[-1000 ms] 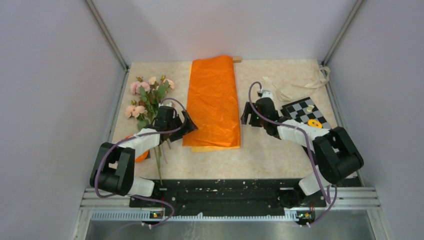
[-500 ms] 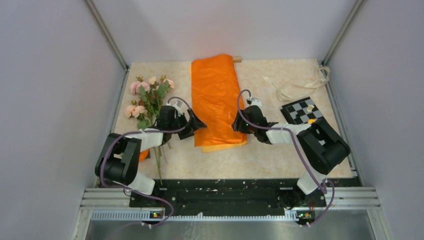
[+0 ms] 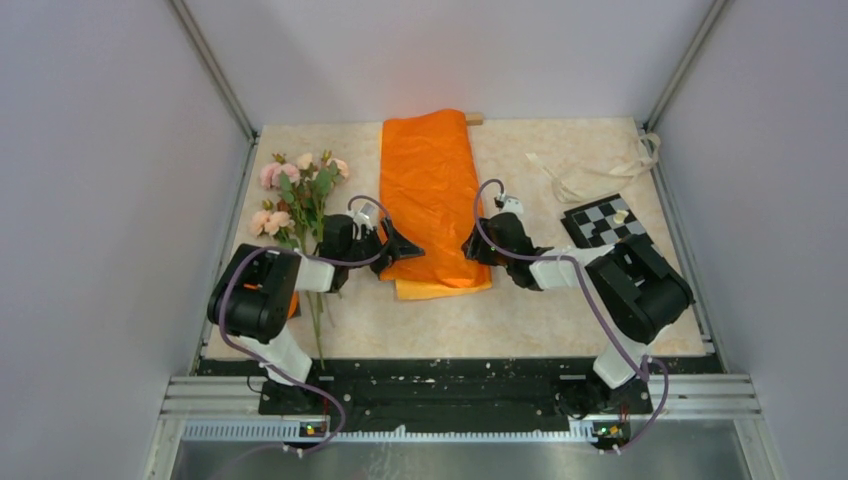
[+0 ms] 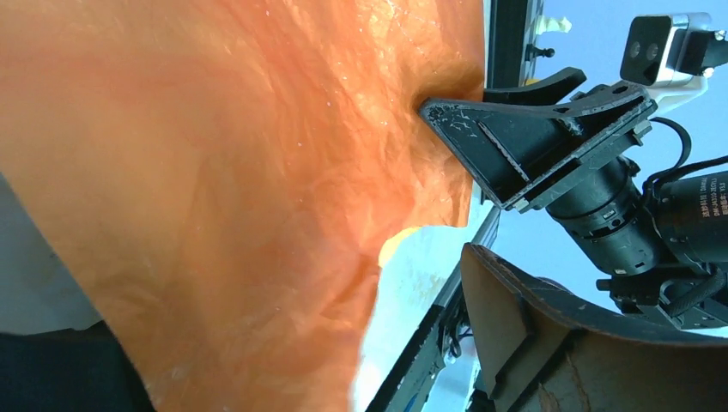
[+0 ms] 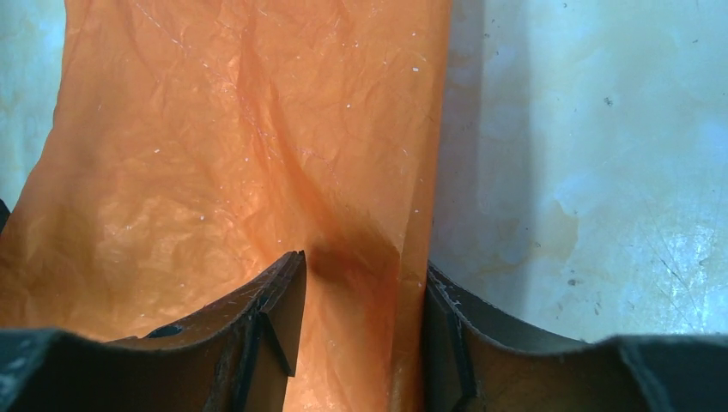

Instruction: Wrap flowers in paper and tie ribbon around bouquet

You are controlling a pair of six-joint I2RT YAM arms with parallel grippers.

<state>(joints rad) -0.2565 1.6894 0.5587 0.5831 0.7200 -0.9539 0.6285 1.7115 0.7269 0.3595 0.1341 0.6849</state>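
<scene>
The paper (image 3: pixel 430 200) lies folded lengthwise in the middle of the table, glossy orange, with a paler strip showing at its near end. My left gripper (image 3: pixel 405 248) is at the paper's near left edge, jaws wide open. In the left wrist view the paper (image 4: pixel 215 172) covers one finger, and the other finger (image 4: pixel 532 326) stands free. My right gripper (image 5: pixel 360 275) straddles the near right edge of the paper (image 5: pixel 240 129), open, with a raised fold between its fingers. The flowers (image 3: pixel 300 190) lie at the left. The ribbon (image 3: pixel 600 165) lies loose at the back right.
A black-and-white checkered board (image 3: pixel 605 222) sits behind the right arm. The flower stems (image 3: pixel 318 330) run toward the near edge beside the left arm's base. Grey walls enclose the table on three sides.
Both grippers moved inward onto the paper's near edges. The paper's near end has been squeezed narrower and shifted, showing its paler underside. The right jaws have narrowed.
</scene>
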